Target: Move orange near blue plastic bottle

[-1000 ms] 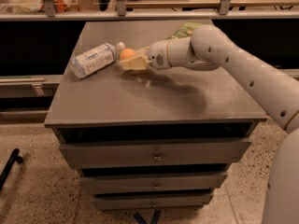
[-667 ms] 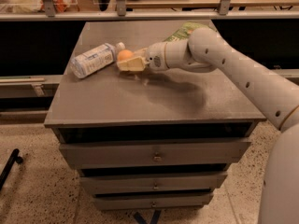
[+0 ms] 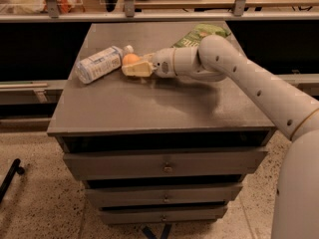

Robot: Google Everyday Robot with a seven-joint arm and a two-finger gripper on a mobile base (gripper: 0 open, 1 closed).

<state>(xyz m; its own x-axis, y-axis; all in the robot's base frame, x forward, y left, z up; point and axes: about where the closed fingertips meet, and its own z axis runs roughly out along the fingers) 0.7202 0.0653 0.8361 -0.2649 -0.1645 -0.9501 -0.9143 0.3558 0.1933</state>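
The orange (image 3: 130, 59) is on the table's back left part, right next to the white cap of the blue plastic bottle (image 3: 98, 64). The bottle lies on its side, cap towards the orange. My gripper (image 3: 134, 67) reaches in from the right, low over the table top, and is opening around the orange. Its cream near finger (image 3: 135, 70) hides the orange's lower half. The far finger is partly hidden behind the fruit.
A green crinkled snack bag (image 3: 199, 34) lies at the table's back right, behind my arm (image 3: 234, 68). The grey table top (image 3: 149, 108) sits on a drawer cabinet (image 3: 164, 168). A shelf rail (image 3: 149, 16) runs behind the table.
My gripper has shifted slightly left and down with the orange, closer to the bottle's cap. The bottle and the snack bag have not moved.
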